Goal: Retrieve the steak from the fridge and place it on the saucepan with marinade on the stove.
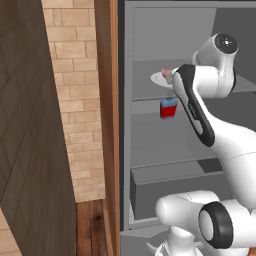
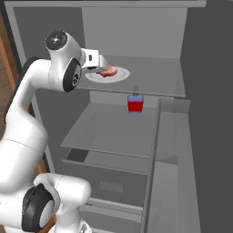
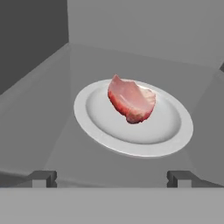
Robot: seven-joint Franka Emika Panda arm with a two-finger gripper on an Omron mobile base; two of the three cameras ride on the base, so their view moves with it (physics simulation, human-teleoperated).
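Lying on a white plate [image 3: 94,124] — steak [image 3: 131,101] — hand [image 3: 111,178] open, apart

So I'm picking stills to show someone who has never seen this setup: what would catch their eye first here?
Probably the steak, a pinkish-red slab lying on a white plate on the upper shelf of the open fridge. The white arm reaches in toward it, its gripper open just short of the plate. Next comes the red bottle with a blue cap, upright on the shelf below.
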